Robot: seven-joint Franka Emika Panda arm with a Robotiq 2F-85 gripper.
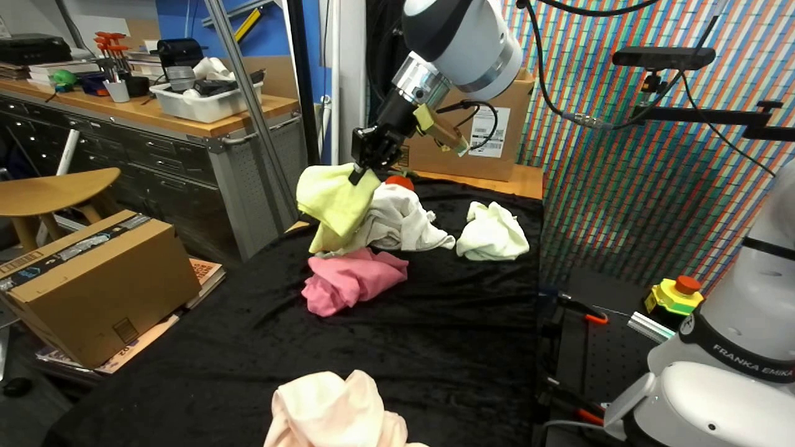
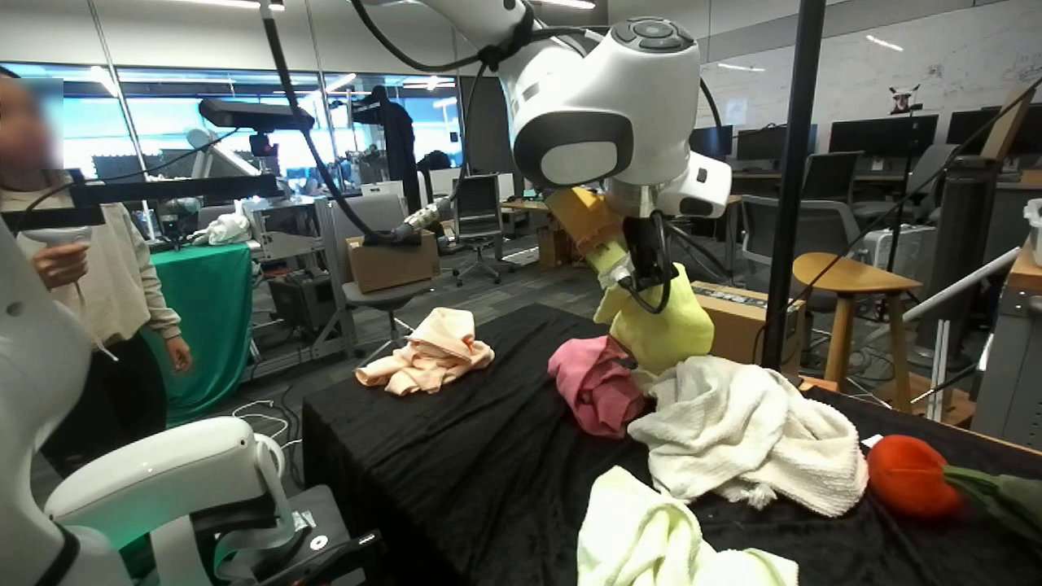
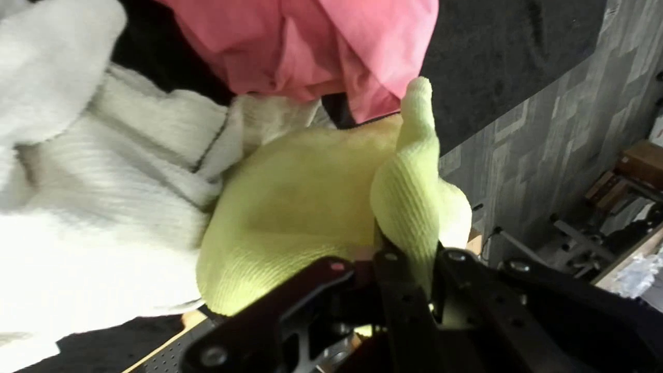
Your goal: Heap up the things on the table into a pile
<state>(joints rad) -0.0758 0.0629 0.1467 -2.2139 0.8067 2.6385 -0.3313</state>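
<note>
Gripper (image 1: pixel 357 176): grasping one yellow cloth (image 1: pixel 330 195)
Other cloths (image 1: pixel 376 270) in an exterior view: four
Magenta cloth (image 1: pixel 351 282): dial centre
Greyish cloth (image 1: pixel 402 220): one o'clock
White cloth (image 1: pixel 492 234): two
Peach cloth (image 1: pixel 335 413): six

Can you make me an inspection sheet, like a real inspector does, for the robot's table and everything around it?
Surface: table draped in black, a bit wrinkled.
Job's things: yellow cloth held up; magenta cloth and grey-white cloth near it; white cloth close by; pale pink cloth off by itself; red round thing beside the grey-white cloth.
Clutter: filled white tub on the workbench.
Grippers: one gripper, shut on a fold of the yellow cloth.
Cables: black cable hanging near the arm.
Surroundings: cardboard box past the table's edge; person standing in the background.
</note>
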